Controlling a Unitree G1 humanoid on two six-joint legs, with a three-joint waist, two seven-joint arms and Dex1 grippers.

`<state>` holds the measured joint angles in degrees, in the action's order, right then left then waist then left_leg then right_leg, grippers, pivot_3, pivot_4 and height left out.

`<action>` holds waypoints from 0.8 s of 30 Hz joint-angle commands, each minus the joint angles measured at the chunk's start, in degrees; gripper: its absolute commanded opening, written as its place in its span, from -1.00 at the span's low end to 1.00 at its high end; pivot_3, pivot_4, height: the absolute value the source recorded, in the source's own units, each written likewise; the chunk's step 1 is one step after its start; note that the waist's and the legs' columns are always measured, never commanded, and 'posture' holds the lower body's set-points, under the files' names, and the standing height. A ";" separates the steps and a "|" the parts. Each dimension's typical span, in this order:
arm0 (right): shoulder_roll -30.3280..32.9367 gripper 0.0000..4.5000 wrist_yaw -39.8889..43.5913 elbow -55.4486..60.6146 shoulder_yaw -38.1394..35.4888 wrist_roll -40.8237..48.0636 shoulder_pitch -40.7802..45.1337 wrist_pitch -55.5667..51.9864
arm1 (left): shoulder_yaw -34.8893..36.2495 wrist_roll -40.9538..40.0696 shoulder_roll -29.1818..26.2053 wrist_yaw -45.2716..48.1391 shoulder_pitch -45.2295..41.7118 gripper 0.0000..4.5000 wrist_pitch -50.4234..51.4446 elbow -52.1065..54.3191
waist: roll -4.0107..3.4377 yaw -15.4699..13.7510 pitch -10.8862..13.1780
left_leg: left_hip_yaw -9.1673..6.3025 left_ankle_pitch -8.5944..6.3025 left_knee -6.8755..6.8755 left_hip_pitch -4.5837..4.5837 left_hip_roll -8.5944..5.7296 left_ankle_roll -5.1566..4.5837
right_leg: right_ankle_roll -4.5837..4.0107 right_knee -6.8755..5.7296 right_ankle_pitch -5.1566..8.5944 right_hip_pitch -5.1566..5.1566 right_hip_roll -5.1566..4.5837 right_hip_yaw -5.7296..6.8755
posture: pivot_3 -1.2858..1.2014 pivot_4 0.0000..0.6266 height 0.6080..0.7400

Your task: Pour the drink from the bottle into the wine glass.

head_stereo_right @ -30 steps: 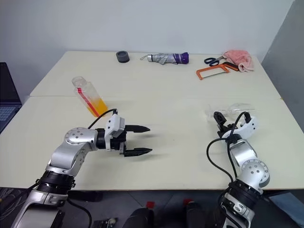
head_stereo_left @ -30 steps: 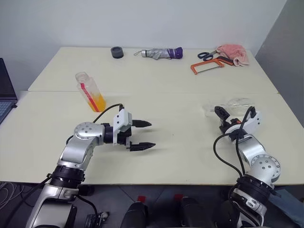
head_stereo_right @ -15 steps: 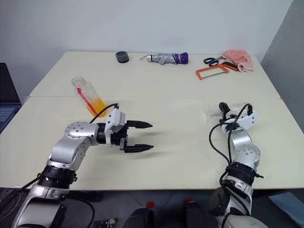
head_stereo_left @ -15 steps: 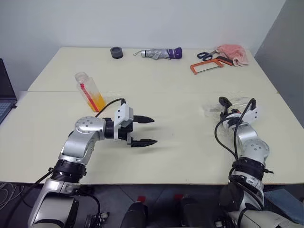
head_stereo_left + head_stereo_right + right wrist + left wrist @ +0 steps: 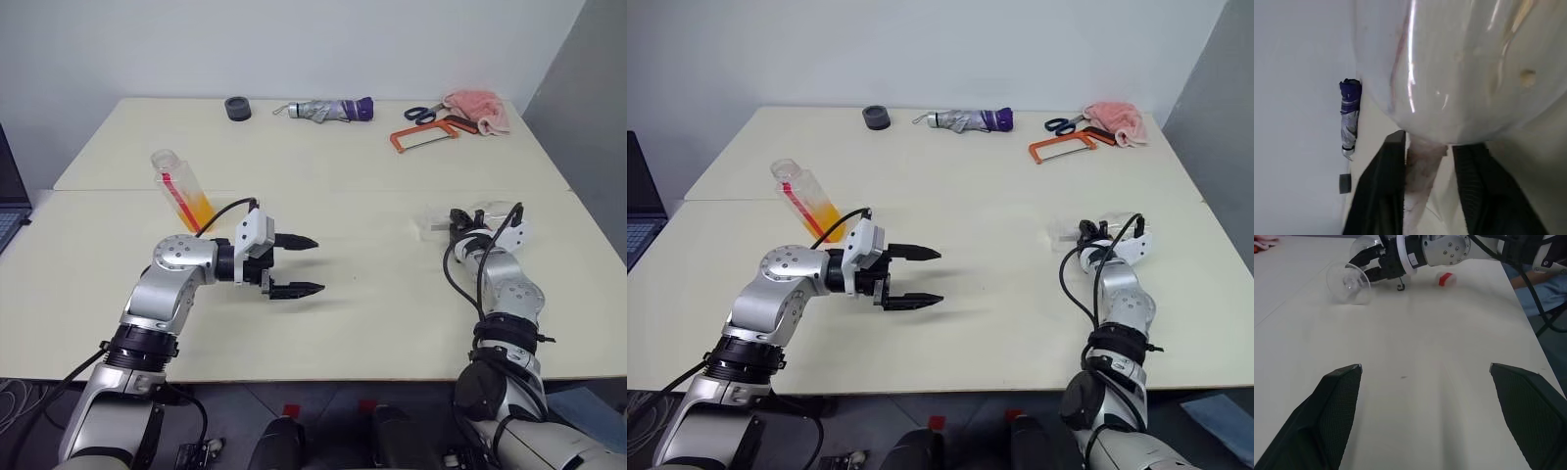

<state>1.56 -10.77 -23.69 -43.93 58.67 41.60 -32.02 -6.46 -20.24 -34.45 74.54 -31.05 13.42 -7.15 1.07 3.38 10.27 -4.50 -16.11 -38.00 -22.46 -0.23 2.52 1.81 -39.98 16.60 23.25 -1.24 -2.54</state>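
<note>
Bottle: the bottle (image 5: 179,188) stands uncapped and upright on the table (image 5: 372,294), just behind the left arm and to the outer side of its gripper; the drink (image 5: 199,209) fills only its lower part. It has not shifted over the last second.

Left gripper: the left gripper (image 5: 295,265) hovers over bare tabletop with its fingers spread wide and nothing between them, pointing across toward the robot's right. It sits where it did a second ago, well apart from the glass.

Cap: a red cap (image 5: 1445,278) lies on the table just beside the right arm in the left wrist view.

Wine glass: the wine glass (image 5: 478,215) lies on its side, foot (image 5: 1348,283) toward the left gripper, bowl (image 5: 1459,63) just past the right fingertips.

Right gripper: a second ago the right gripper (image 5: 1427,169) was short of the glass with fingers apart; it has since reached forward and its two black fingers (image 5: 1382,196) are now closing around the stem.

Meaning: the grasp is still being made, so the glass likely has to be stood upright next. The bottle is still unheld, so pouring is some way off.
</note>
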 commanded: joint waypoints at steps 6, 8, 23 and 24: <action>3.01 -0.90 3.94 7.39 8.47 -5.11 -1.94 1.31 | 1.45 -0.19 -0.40 -0.88 -0.63 1.00 -0.96 0.59 | -0.13 0.00 0.07 | -0.01 0.00 0.00 -0.05 -0.02 0.00 | 0.00 0.02 0.00 0.00 -0.05 -0.01 | 0.03 -0.52 1.00; 5.49 -0.90 7.88 8.21 14.97 -12.93 -3.52 4.89 | 1.40 -0.03 -0.27 -1.20 -0.75 1.00 -1.12 0.41 | -0.16 0.04 0.09 | 0.01 0.00 0.00 -0.05 -0.08 0.00 | 0.00 0.03 0.00 0.01 -0.06 -0.01 | 0.03 -0.52 1.00; 8.04 -0.90 20.55 7.08 38.69 -43.74 -19.61 26.40 | 1.34 0.50 -0.62 -2.13 0.65 1.00 -2.36 -0.11 | 0.00 -0.08 -0.04 | -0.10 0.00 -0.04 -0.01 -0.07 0.01 | 0.01 0.05 0.01 -0.05 0.00 0.06 | 0.03 -0.52 1.00; 7.86 -0.90 20.71 7.07 38.76 -44.21 -20.01 26.82 | 1.37 0.53 -0.63 -2.23 0.74 1.00 -2.36 -0.11 | 0.01 -0.10 -0.04 | -0.09 0.00 -0.04 0.00 -0.07 0.01 | 0.01 0.06 0.01 -0.06 0.00 0.05 | 0.03 -0.52 1.00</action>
<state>10.17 9.53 -14.06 -6.32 15.56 23.98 -4.07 -6.40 -19.65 -34.48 72.61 -30.27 11.95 -8.54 1.08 3.28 10.23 -4.60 -16.11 -38.04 -22.46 -0.29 2.53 1.82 -39.93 16.60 23.19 -1.24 -2.49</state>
